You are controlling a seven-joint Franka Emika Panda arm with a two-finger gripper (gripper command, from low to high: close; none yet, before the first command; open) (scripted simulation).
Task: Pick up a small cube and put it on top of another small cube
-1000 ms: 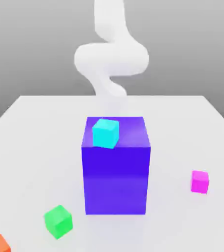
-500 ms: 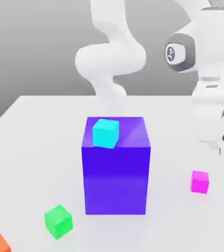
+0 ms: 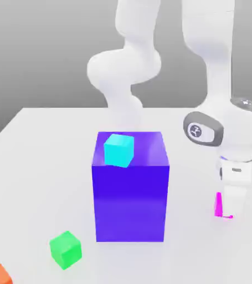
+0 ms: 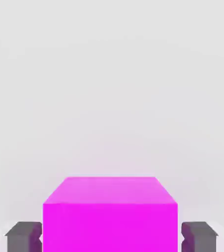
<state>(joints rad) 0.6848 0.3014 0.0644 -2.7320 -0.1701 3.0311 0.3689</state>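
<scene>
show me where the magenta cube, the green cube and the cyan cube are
magenta cube (image 4: 109, 216), hand view, near face.
green cube (image 3: 65, 249), exterior view, middle of the cube.
cyan cube (image 3: 118, 150), exterior view, front face.

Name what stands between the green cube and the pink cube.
In the exterior view, the big blue block, cyan cube on top, stands between the green cube and pink cube.

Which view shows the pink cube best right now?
The hand view: the pink cube sits large and unobstructed, a finger on either side. In the exterior view the gripper covers most of it, leaving a thin pink sliver on the table.
</scene>
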